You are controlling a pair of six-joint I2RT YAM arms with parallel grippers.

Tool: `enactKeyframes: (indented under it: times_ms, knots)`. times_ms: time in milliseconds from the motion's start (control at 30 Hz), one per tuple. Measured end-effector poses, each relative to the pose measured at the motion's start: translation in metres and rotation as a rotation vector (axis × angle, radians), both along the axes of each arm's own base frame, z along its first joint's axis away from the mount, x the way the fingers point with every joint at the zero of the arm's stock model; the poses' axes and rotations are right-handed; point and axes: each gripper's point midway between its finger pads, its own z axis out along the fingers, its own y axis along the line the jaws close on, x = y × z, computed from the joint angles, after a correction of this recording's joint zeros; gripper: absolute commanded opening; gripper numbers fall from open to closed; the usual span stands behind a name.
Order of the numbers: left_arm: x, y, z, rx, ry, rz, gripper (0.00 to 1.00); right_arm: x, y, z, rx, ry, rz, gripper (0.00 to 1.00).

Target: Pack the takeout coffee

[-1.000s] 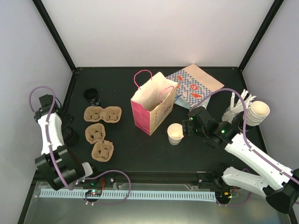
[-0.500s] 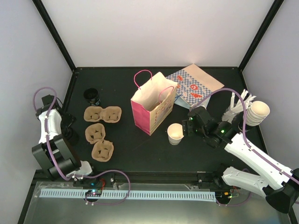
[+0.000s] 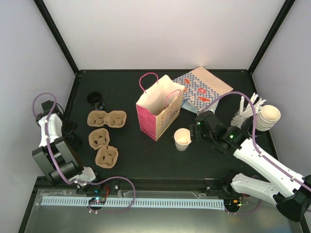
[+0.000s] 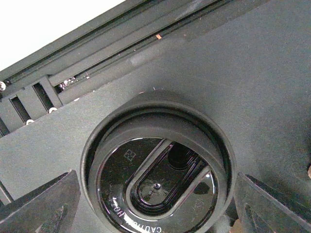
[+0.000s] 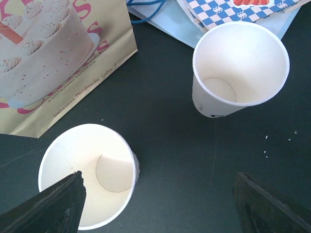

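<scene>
**Top view.** The right pincer (image 3: 194, 132) hangs low at the 3 o'clock side of the takeout coffee cup (image 3: 182, 139). This is a short white paper cup, upright and empty, on the black table (image 3: 146, 162). The pink bag (image 3: 158, 109) stands open at the cup's 10 o'clock and is much taller than the cup. Flat printed bags (image 3: 206, 90) lie at the pink bag's 2 o'clock. Two brown cup carriers (image 3: 104, 137) lie at its 9 o'clock, with a small black cup (image 3: 96, 100) at their 12 o'clock. A stack of cream cups (image 3: 267, 116) stands off at the right pincer's 3 o'clock. The left pincer (image 3: 69, 132) points down at the table's 9 o'clock edge.

**Left wrist view.** The fingers (image 4: 39, 206) stand wide apart at 7 and 5 o'clock and grip nothing. A black lid (image 4: 158, 165) lies flat between them.

**Right wrist view.** The jaws are spread wide and hold nothing. The takeout coffee cup (image 5: 87, 174) sits at 8 o'clock. The left finger (image 5: 53, 206) overlaps its rim, and whether they touch is unclear. A second white cup (image 5: 240, 68), with dark print low on its side, stands at 1 o'clock by the flat bags. The pink bag's cake picture fills 11 o'clock.
</scene>
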Motion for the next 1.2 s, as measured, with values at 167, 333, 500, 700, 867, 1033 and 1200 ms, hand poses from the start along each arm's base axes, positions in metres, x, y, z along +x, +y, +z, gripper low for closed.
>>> enactKeyframes:
  times_ms: [167, 333, 500, 700, 867, 1033, 1200]
  knots:
    - [-0.001, -0.002, -0.007, -0.024, 0.014, 0.001, 0.89, 0.001, -0.001, 0.0, -0.004, -0.004, -0.004, 0.86]
    - [-0.001, -0.003, -0.01, -0.037, 0.019, 0.003, 0.86, 0.001, -0.002, 0.001, -0.008, -0.007, -0.008, 0.86]
    - [-0.001, -0.003, -0.012, -0.042, 0.02, 0.01, 0.84, 0.001, -0.002, 0.001, -0.009, -0.008, -0.009, 0.86]
    - [-0.001, -0.003, -0.013, -0.051, 0.018, 0.017, 0.79, 0.001, -0.002, 0.001, -0.008, -0.008, -0.009, 0.86]
    - [-0.001, -0.003, -0.013, -0.051, 0.017, 0.018, 0.77, 0.001, -0.002, 0.001, -0.008, -0.009, -0.009, 0.86]
    - [-0.002, -0.004, -0.012, -0.051, 0.015, 0.022, 0.76, 0.001, -0.002, 0.001, -0.008, -0.009, -0.01, 0.86]
    - [-0.007, -0.008, -0.007, -0.052, 0.0, 0.033, 0.76, 0.001, -0.003, 0.001, -0.009, -0.012, -0.011, 0.86]
